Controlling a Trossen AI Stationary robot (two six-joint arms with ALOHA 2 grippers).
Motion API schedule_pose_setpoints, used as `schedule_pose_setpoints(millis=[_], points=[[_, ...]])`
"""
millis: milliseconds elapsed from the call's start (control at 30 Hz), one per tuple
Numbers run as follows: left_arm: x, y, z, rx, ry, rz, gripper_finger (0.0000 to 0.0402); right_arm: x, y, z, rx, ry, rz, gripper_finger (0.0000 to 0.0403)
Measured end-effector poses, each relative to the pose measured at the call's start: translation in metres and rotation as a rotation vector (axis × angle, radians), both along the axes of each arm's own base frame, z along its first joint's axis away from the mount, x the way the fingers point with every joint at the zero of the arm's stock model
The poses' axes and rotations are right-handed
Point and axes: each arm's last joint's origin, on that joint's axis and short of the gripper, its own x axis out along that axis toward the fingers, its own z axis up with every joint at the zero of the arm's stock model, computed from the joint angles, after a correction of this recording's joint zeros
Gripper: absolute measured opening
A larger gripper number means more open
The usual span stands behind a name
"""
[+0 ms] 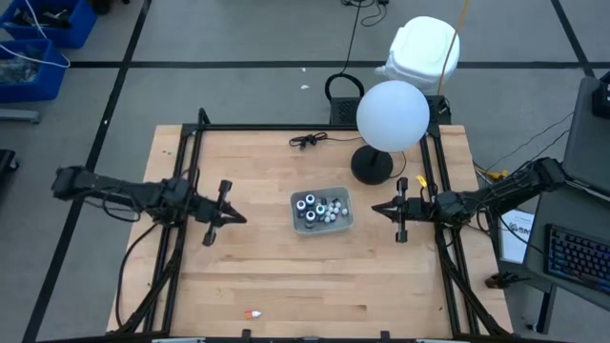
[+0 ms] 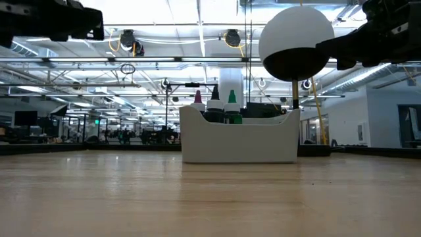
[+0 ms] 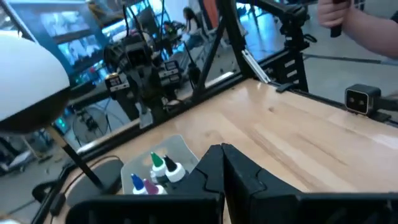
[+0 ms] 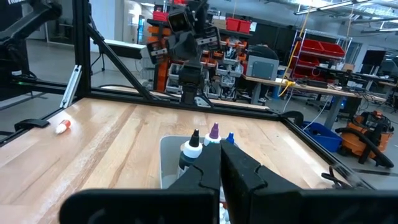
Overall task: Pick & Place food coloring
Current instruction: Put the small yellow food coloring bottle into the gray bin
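**Bottles sit in the tray between two hovering arms**

On the left, the dark left gripper point(image 1: 232, 218) hangs above the pale, planked wooden desk point(image 1: 257, 276), pointing inward toward the middle. Its two matte black fingers point(image 3: 239, 171) taper to wedge-shaped tips pressed together, with nothing between them.

Near the desk's front edge, left of centre, lies a small white-and-orange capsule-shaped object point(image 1: 253, 312), alone on bare wood.

At the centre stands the grey rectangular plastic tray point(image 1: 345, 221) with rounded corners and smooth, low walls. The food coloring point(image 1: 319, 210) is packed inside it: small dark cylindrical bottles with pale round tops, seen from above, mixed with tiny white-capped ones. In the low view, cone-tipped nozzles in pink, black and green rise above the tray's rim point(image 2: 238, 125); the wrist views also show blue, purple and white tips.

Behind the tray, a thin black cable point(image 1: 307, 141) lies curled on the wood. To the right of it stands a lamp with a smooth white spherical shade point(image 1: 393, 115) over a round black base point(image 1: 372, 168).

On the right, the dark right gripper point(image 1: 377, 209) mirrors the left one, hovering just beside the tray and pointing at it. Its angular black fingers point(image 4: 239, 167) meet at their tips, holding nothing.
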Motion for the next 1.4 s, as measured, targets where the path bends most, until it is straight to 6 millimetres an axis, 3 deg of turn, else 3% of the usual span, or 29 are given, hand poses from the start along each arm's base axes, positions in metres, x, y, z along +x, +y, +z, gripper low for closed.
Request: schedule_pose_setpoints(millis=[233,367,733,900,1100,1400], points=[[-0.002,0.035,-0.014,-0.027,0.004,0.000,0.0001,0.001,-0.003,0.000,-0.003,0.001,-0.023,0.0000],[-0.012,0.045,-0.008,-0.056,-0.051,0.029,0.0001,0.001,-0.004,0.000,0.013,0.000,-0.027,0.0000],[-0.043,0.034,-0.001,-0.129,-0.107,0.131,0.0000,-0.002,-0.004,0.000,0.075,-0.071,-0.024,0.0000],[-0.040,0.029,-0.009,-0.157,-0.088,0.222,0.0000,-0.004,-0.005,0.011,0.056,-0.181,-0.028,0.0000],[-0.034,0.021,-0.046,-0.078,-0.105,0.256,0.0000,-0.004,-0.005,0.011,-0.013,-0.178,-0.038,0.0000],[-0.034,0.017,-0.044,-0.022,-0.130,0.235,0.0006,-0.004,-0.005,0.012,-0.020,-0.190,-0.042,0.0000]])
